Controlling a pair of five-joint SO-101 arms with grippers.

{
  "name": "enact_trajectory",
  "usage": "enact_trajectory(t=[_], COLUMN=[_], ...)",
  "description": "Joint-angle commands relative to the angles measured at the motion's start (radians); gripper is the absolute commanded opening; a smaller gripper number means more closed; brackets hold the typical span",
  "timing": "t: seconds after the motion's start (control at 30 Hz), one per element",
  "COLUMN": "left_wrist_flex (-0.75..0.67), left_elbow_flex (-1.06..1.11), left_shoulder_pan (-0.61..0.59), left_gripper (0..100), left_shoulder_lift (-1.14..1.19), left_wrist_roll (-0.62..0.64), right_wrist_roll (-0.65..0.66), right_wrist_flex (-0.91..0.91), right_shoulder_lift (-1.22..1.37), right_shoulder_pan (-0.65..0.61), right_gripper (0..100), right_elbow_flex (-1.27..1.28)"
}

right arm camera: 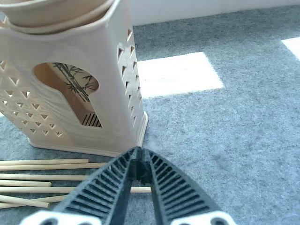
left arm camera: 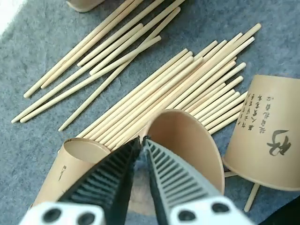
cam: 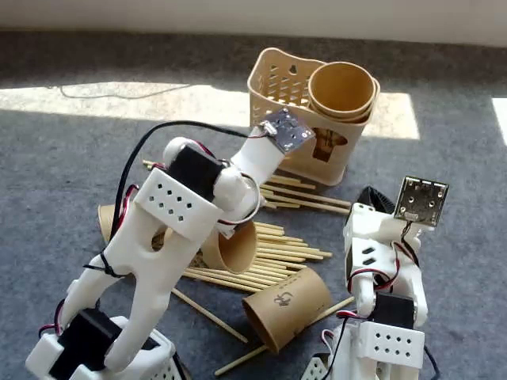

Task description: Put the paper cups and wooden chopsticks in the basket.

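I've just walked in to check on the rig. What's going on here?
The left gripper is pinched on the rim of a paper cup amid the scattered chopsticks. The right gripper is shut and empty, near the basket, which already holds stacked cups. Another cup lies loose on the carpet, so most of the job remains.

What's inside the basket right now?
Stacked paper cups stand in the basket, rims above its top. One cup's side shows through the front cutout. The walls hide most of the basket's floor and anything lying there.
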Motion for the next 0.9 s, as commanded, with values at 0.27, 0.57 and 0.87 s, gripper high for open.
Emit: enact_trajectory(t=[0.27,0.57,0.87], left_wrist_flex=[-0.339,-0.37,-0.304], left_elbow_flex=[0.162,0.236,0.226], left_shoulder_pan=[0.073,0.059,-0.067], left_gripper=[1,7,18], left_shoulder_lift=[-0.027,-0.033,-0.036], left_wrist_roll=[0.127,0.123,0.109], right_wrist_roll=[0.002,0.002,0.002], right_wrist_flex=[-0.03,-0.03,-0.03], right_shoulder_lift=[-0.008,-0.01,-0.01], right_shoulder_pan=[0.01,0.01,0.01], right_gripper=[0.6,0.6,0.6], right_elbow_flex=[-0.004,-0.004,-0.004])
